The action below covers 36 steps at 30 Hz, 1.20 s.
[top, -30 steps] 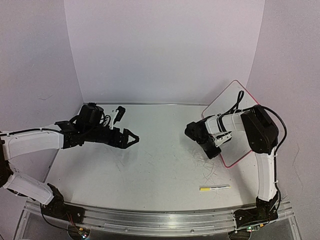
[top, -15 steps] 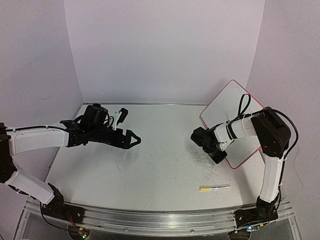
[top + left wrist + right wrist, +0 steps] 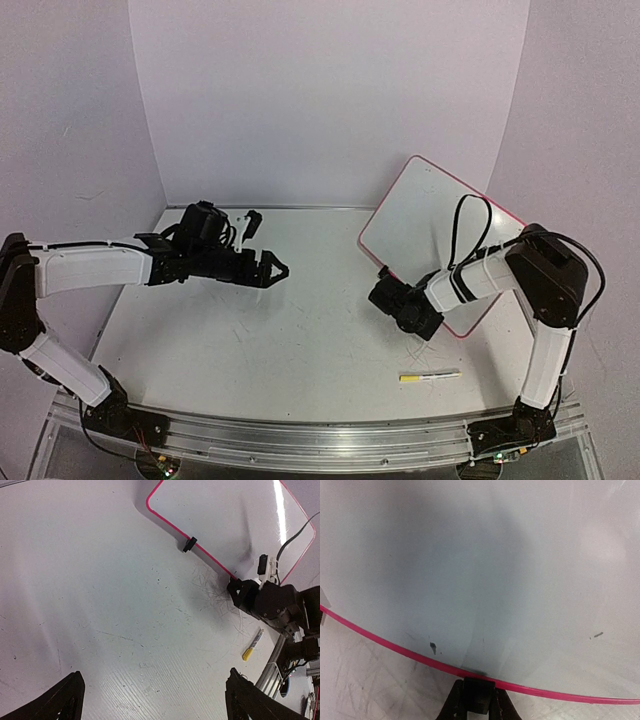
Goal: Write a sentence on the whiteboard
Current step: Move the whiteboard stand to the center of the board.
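Note:
The whiteboard (image 3: 432,232), glossy white with a pink-red rim, stands tilted up at the right of the table. My right gripper (image 3: 428,322) is shut on a small black stand leg at the board's lower rim. In the right wrist view the fingers (image 3: 455,706) pinch that leg under the rim, and the board's face (image 3: 480,565) fills the frame. No yellow sentence shows on the board; its face looks blank. My left gripper (image 3: 281,270) is open and empty above the table's left middle. The left wrist view shows the board (image 3: 225,520) and the right gripper (image 3: 247,594).
A white marker with a yellow cap (image 3: 430,376) lies near the front right edge, and also shows in the left wrist view (image 3: 252,645). Grey scribbles mark the tabletop (image 3: 410,335) near the board. A second stand leg (image 3: 189,544) shows on the rim.
The right gripper has carried the whiteboard left and tilted it up more upright. The left gripper has moved slightly right and toward the back, still open.

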Each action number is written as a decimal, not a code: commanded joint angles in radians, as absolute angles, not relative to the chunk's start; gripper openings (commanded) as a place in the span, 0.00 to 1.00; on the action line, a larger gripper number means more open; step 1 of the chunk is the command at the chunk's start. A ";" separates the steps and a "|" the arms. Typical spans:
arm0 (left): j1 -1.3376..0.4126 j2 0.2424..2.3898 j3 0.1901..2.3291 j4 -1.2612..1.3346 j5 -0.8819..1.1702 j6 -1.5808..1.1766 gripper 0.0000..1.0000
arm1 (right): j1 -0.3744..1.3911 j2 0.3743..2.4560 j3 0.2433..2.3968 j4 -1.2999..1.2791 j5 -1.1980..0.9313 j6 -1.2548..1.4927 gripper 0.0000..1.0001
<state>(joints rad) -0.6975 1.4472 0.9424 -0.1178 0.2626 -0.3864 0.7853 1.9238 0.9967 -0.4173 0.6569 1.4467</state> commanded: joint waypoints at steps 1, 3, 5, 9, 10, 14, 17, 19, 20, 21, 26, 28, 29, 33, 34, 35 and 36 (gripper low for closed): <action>-0.698 1.449 0.983 -0.047 0.206 -0.426 0.99 | 0.873 1.918 0.953 -0.228 0.542 1.276 0.00; -0.697 1.442 0.980 -0.042 0.172 -0.434 0.99 | 0.899 1.923 0.947 -0.194 0.541 1.220 0.00; -0.697 1.431 0.976 -0.043 0.144 -0.438 0.99 | 0.917 1.926 0.936 -0.150 0.531 1.156 0.00; -0.696 1.404 0.960 -0.042 0.068 -0.449 0.99 | 0.940 1.911 0.873 0.014 0.462 0.997 0.00; -0.694 1.398 0.957 -0.042 0.051 -0.453 1.00 | 0.943 1.907 0.859 0.056 0.446 0.965 0.00; -0.679 1.367 0.940 -0.042 0.010 -0.489 0.99 | 0.950 1.892 0.789 0.182 0.368 0.792 0.00; -0.660 1.331 0.914 -0.040 -0.040 -0.521 0.99 | 0.952 1.862 0.720 0.286 0.287 0.669 0.00; -0.652 1.297 0.891 -0.032 -0.052 -0.536 0.99 | 0.958 1.842 0.681 0.352 0.246 0.573 0.00; -0.648 1.281 0.871 -0.025 -0.054 -0.546 0.99 | 0.959 1.834 0.658 0.376 0.218 0.524 0.00; -0.646 1.265 0.855 -0.017 -0.055 -0.552 0.99 | 0.960 1.826 0.641 0.398 0.202 0.491 0.00; -0.633 1.203 0.791 0.030 -0.033 -0.569 0.99 | 0.962 1.788 0.563 0.507 0.148 0.383 0.00; -0.608 1.209 0.786 0.036 0.021 -0.583 0.99 | 0.961 1.781 0.534 0.547 0.102 0.340 0.00; -0.593 1.211 0.784 0.038 0.051 -0.596 1.00 | 0.961 1.783 0.531 0.554 0.086 0.324 0.00; -0.569 1.184 0.750 0.070 0.117 -0.617 0.99 | 0.960 1.795 0.511 0.599 0.056 0.271 0.00; -0.568 1.173 0.740 0.074 0.125 -0.618 1.00 | 0.960 1.798 0.501 0.616 0.059 0.264 0.00; -0.569 1.163 0.731 0.077 0.136 -0.620 0.99 | 0.959 1.803 0.500 0.620 0.066 0.257 0.00; -0.568 1.153 0.720 0.079 0.148 -0.624 0.99 | 0.959 1.810 0.502 0.622 0.082 0.255 0.00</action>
<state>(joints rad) -0.5702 1.2115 0.7541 0.0179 0.0698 -0.5978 0.9333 1.7783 0.5327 0.6159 0.2138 0.3362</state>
